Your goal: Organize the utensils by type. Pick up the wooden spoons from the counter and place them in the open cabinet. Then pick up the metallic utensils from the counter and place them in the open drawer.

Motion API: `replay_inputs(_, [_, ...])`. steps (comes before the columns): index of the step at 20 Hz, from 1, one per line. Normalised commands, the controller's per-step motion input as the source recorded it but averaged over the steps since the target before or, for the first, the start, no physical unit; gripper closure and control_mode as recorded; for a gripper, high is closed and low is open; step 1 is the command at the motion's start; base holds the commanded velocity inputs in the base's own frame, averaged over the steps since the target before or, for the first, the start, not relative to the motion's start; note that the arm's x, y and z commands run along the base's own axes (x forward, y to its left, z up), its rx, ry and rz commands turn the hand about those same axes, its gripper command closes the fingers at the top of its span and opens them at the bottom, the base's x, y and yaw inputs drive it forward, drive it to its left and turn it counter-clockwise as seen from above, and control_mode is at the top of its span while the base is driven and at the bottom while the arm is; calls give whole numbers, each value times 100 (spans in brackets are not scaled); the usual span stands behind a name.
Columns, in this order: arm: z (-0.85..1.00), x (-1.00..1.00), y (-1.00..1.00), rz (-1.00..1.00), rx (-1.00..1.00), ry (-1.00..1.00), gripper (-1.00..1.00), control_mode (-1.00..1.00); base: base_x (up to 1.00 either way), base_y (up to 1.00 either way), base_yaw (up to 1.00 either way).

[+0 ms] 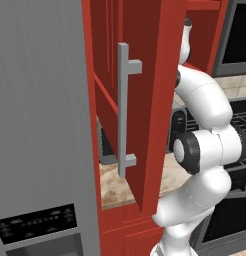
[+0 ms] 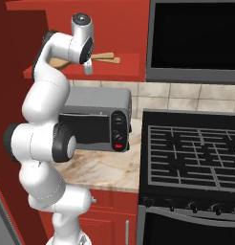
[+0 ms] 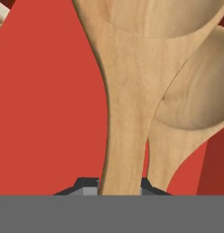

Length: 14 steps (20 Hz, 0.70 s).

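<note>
Gripper [image 3: 119, 185] clamped on handle of wooden spoon [image 3: 127, 91], held over red shelf [image 3: 45, 104] of open cabinet [image 1: 155, 100], overlapping second wooden spoon [image 3: 191, 100].

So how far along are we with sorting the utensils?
Done: one wooden spoon already lies on the red shelf of the open cabinet. In hand: the gripper is shut on a second wooden spoon, held over that shelf and overlapping the first. Left: letting it go there, then the metal utensils to the drawer; the counter beside the toaster oven shows none from here.
</note>
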Motion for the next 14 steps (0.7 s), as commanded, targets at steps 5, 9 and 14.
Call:
replay_inputs(5, [-38,5,0,0,0,0,100,-100,0,0,0])
replay_inputs(9, [-27,14,0,0,0,0,100,-100,0,0,0])
replay_inputs(14, [-33,10,1,0,0,0,100,-100,0,0,0])
